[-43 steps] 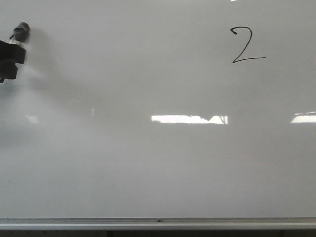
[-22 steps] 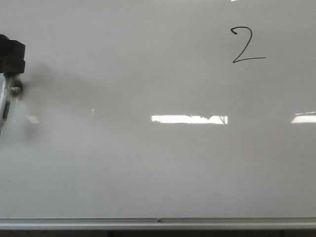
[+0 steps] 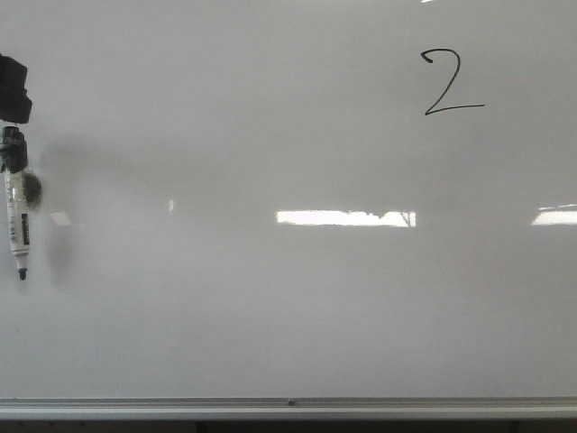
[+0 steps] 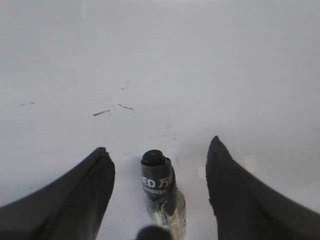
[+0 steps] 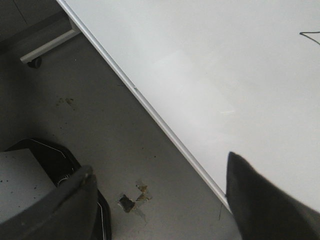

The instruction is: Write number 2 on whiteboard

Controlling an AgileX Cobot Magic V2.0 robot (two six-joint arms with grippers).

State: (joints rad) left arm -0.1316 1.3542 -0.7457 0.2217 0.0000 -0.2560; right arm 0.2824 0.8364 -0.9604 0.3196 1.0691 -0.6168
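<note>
Whiteboard (image 3: pixel 288 271) — marker (image 4: pixel 161 192) between open left hand (image 4: pixel 159 175)

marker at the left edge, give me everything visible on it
The marker hangs vertically in front of the whiteboard, black tip down, far left of the number 2. White barrel, black label band, dark cap end up under the left gripper. The left wrist view shows it between widely spread jaws; contact with them is unclear.

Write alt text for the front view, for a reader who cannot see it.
A hand-drawn black number 2 sits in the upper right of a large glossy whiteboard. At the far left edge, the left gripper reaches in with a marker hanging tip-down in front of the board. A silver rail runs along the board's lower edge.
</note>
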